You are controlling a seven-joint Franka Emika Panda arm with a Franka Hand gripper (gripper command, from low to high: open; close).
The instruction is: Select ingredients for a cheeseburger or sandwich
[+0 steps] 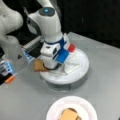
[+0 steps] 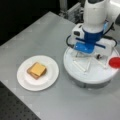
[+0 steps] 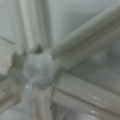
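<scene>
Down low, tool over white round divided tray; spread or pressed together, cannot tell. Yellow cheese square on tan-brown bread slice, white round plate. No legible writing.

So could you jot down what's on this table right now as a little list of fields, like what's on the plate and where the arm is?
plate: white plate, at a front view's left, near the table edge
on the plate: bread slice with a yellow cheese square on top
round tray: white divided tray, beside the plate
arm: gripper lowered over the tray's dividers
tray items: red round piece at its rim; another bread slice at its edge
table: grey tabletop
</scene>
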